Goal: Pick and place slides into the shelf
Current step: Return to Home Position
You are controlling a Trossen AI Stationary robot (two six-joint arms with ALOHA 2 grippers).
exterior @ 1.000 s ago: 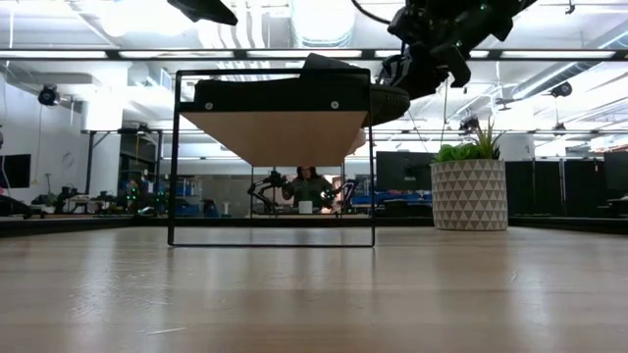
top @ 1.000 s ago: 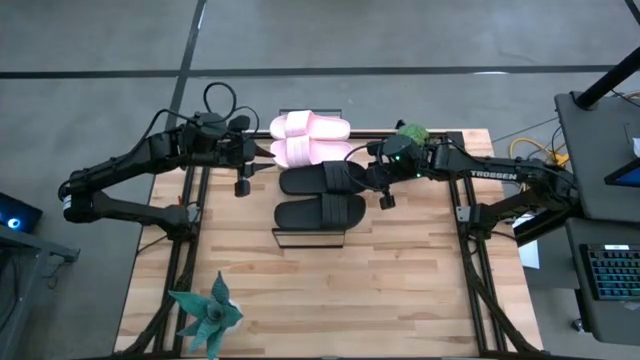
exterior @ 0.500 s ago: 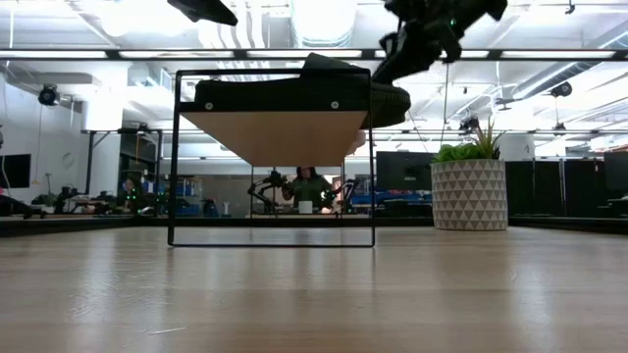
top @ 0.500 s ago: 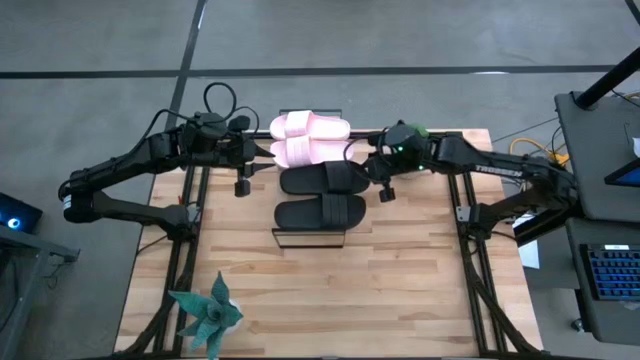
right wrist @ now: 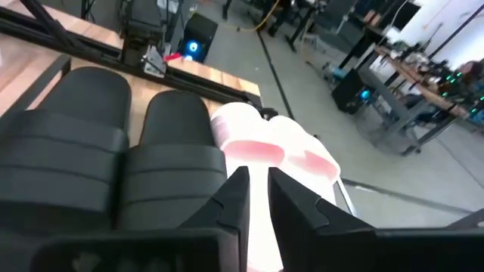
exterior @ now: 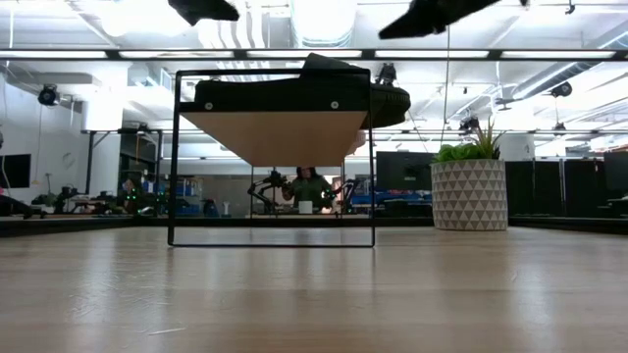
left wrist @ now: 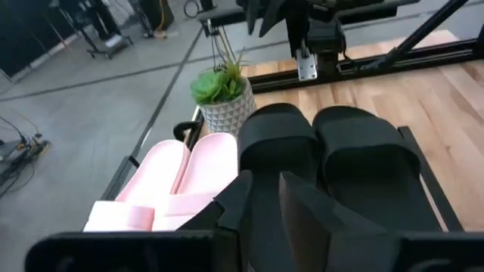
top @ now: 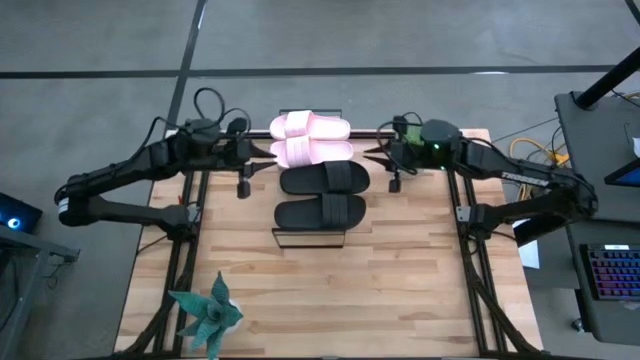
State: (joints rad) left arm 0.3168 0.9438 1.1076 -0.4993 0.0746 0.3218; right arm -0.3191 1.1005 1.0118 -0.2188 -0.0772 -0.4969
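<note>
Two black slides [top: 322, 195] lie side by side, soles down, on the shelf [exterior: 275, 132], whose near frame edge shows in the high view [top: 310, 240]. Two pale pink slides [top: 310, 139] lie side by side just beyond them, at the far end. My left gripper [top: 266, 153] hangs to the left of the slides, shut and empty, and looks over them [left wrist: 265, 189]. My right gripper [top: 374, 155] hangs to their right, shut and empty, above and clear of the black slides [right wrist: 106, 151].
A potted green plant [exterior: 469, 191] stands at the table's far right, and it also shows in the left wrist view [left wrist: 221, 94]. A teal star-shaped plant [top: 207, 312] stands at the near left corner. Bare wooden tabletop [top: 330, 290] lies in front of the shelf.
My right gripper has drawn back from the right end of the farther black slide, going toward the table's right edge and up. Both black slides stay on the shelf.
</note>
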